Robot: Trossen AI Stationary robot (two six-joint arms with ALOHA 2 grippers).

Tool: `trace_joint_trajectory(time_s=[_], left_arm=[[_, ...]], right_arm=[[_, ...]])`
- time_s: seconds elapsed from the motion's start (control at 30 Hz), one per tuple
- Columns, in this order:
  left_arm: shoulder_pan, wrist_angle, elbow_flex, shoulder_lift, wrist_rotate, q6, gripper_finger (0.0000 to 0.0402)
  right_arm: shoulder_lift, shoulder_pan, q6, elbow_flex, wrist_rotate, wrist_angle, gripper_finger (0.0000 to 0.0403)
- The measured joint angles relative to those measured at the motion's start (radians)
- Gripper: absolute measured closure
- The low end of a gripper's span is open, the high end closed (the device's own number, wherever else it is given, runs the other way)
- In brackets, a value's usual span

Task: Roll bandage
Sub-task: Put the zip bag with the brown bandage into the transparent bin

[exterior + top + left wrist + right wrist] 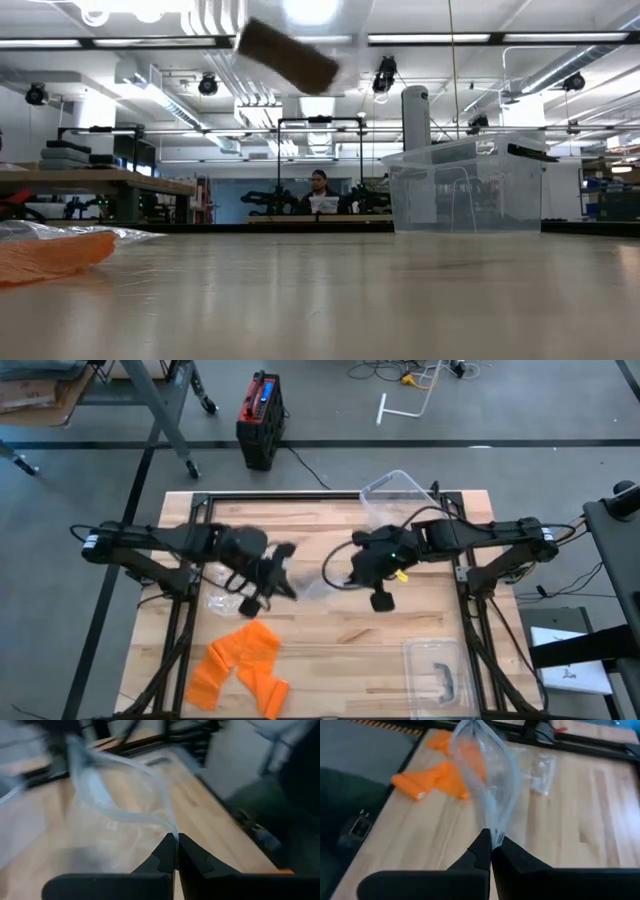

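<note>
An orange bandage lies loosely folded on the table near its front left; it also shows in the right wrist view and the low view. A clear plastic bag hangs between my two grippers above the table's middle. My left gripper is shut on one side of it, and my right gripper is shut on the other. Neither gripper touches the bandage. My left gripper pinches the bag's thick rim between its two fingers, coming slanting down from the table's left. The film spreads away from the fingertips, clear of the table. My right gripper pinches a gathered edge of the bag between its two fingers, slanting down from the table's right. The bag stands off the fingertips as a narrow fold, lifted clear of the table.
A clear bin stands at the back right, also seen in the low view. Its lid lies at the near right. A crumpled clear wrapper lies left of centre. A blurred brown shape is high in the low view.
</note>
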Motion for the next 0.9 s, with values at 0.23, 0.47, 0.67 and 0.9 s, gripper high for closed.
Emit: trace_joint_trajectory(time_s=[0.23, 0.47, 0.67, 0.9], left_arm=[[0.07, -0.065, -0.051, 0.003, -0.335, 0.007, 0.0401], [0.215, -0.051, -0.078, -0.008, -0.32, -0.076, 0.0401], [0.113, -0.03, -0.033, -0.027, -0.157, -0.034, 0.0401], [0.104, -0.029, -0.051, -0.027, -0.253, 0.001, 0.0401]], right_arm=[[0.008, -0.037, -0.048, -0.018, 0.251, -0.019, 0.0403], [0.029, -0.092, -0.022, -0.024, 0.432, -0.039, 0.0403], [0.016, -0.049, -0.016, -0.014, 0.313, -0.033, 0.0403], [0.02, -0.06, -0.076, -0.016, 0.333, -0.073, 0.0403]])
